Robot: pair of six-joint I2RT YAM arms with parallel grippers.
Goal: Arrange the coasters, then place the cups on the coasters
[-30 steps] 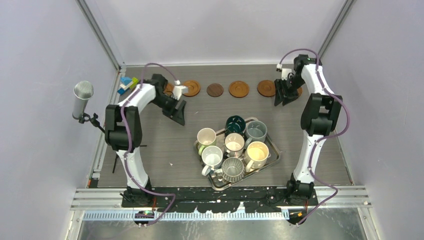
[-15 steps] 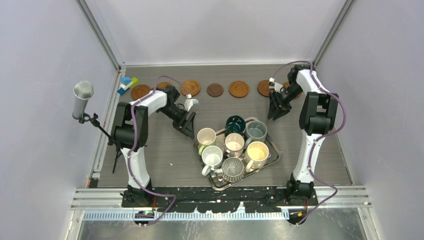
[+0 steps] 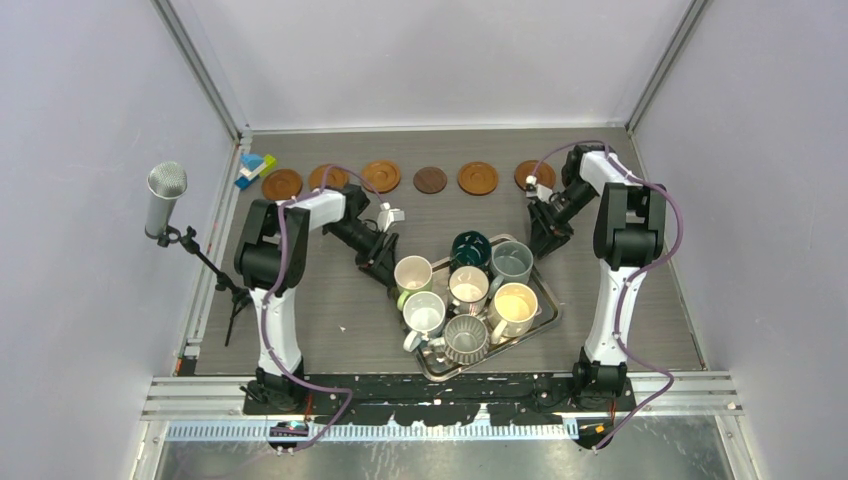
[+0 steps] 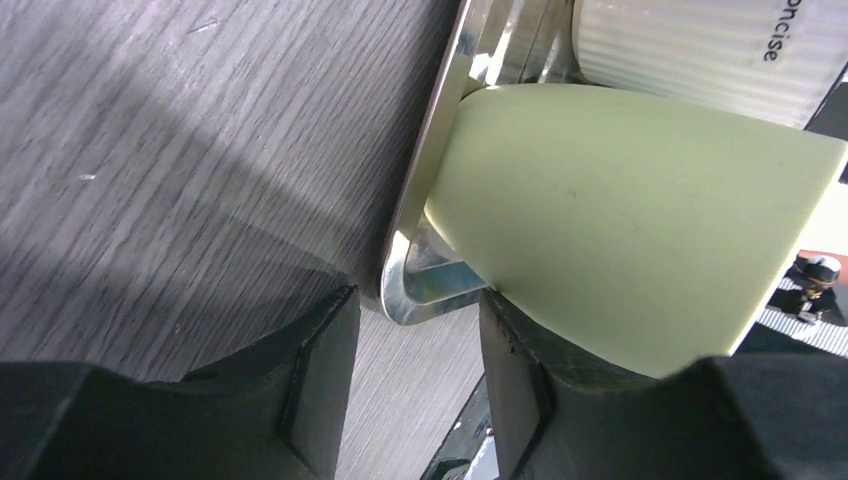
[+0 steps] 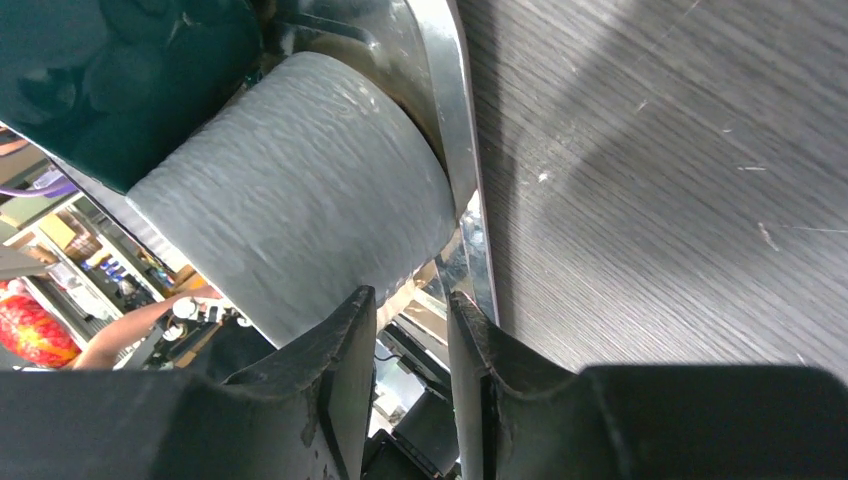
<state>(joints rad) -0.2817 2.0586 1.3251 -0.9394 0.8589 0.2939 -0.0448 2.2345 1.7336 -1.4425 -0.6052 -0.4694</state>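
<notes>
Several coasters point(image 3: 381, 176) lie in a row along the back, the dark brown one point(image 3: 430, 180) in the middle. Several cups stand in the steel tray point(image 3: 545, 285). My left gripper point(image 3: 383, 262) is low at the tray's left corner, jaws open point(image 4: 415, 300) on either side of the tray corner point(image 4: 440, 150), its right finger against the pale green cup point(image 4: 620, 200). My right gripper point(image 3: 541, 238) is at the tray's back right edge. Its jaws point(image 5: 410, 297) stand narrowly open astride the rim point(image 5: 450, 110), beside the grey-blue cup point(image 5: 290, 220) and the dark teal cup point(image 5: 120, 80).
A microphone on a stand point(image 3: 167, 195) is at the left edge. Coloured blocks point(image 3: 253, 168) lie at the back left corner. Enclosure walls close in the back and sides. The right arm covers part of the rightmost coaster point(image 3: 527, 172).
Both arms have swung from the coaster row down to the tray, the left to its left corner, the right to its back right edge. Both pairs of jaws have narrowed.
</notes>
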